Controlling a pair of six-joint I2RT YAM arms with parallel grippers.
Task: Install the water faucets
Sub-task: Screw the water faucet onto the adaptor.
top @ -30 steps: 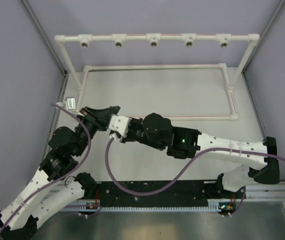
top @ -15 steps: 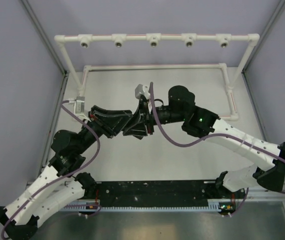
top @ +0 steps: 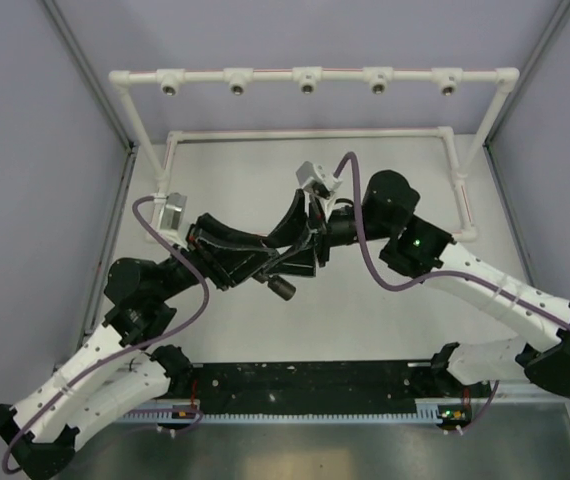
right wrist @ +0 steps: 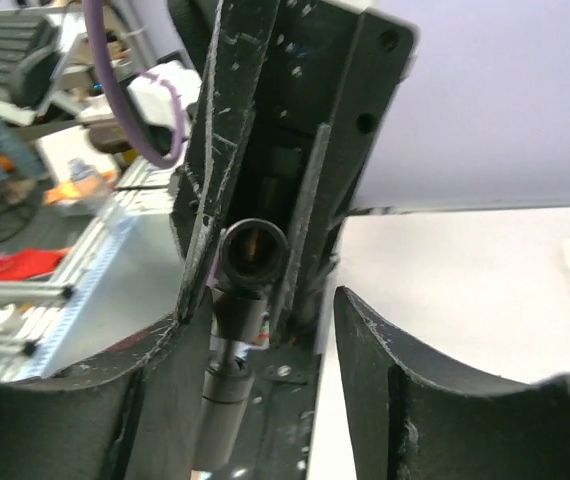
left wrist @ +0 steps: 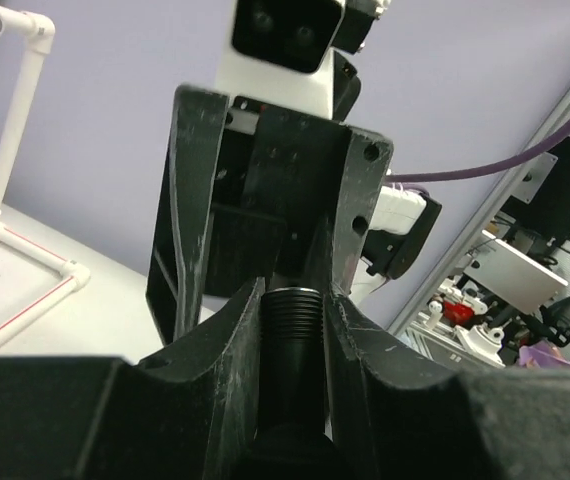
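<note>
Pale grey surface (top: 385, 310) enclosed by lilac walls (top: 25, 150), with a white pipe frame (top: 265, 75) carrying five sockets along the far side. Left arm (top: 95, 370) and right arm (top: 495, 295) meet above mid-surface, tips facing one another. Right end effector (right wrist: 270, 330): fingers well apart, flanking the tip of the left one; contact cannot be told. Left end effector (left wrist: 288, 300): fingers clamped on a black water faucet (left wrist: 290, 335), threaded end towards the right end effector, held clear of the surface.
</note>
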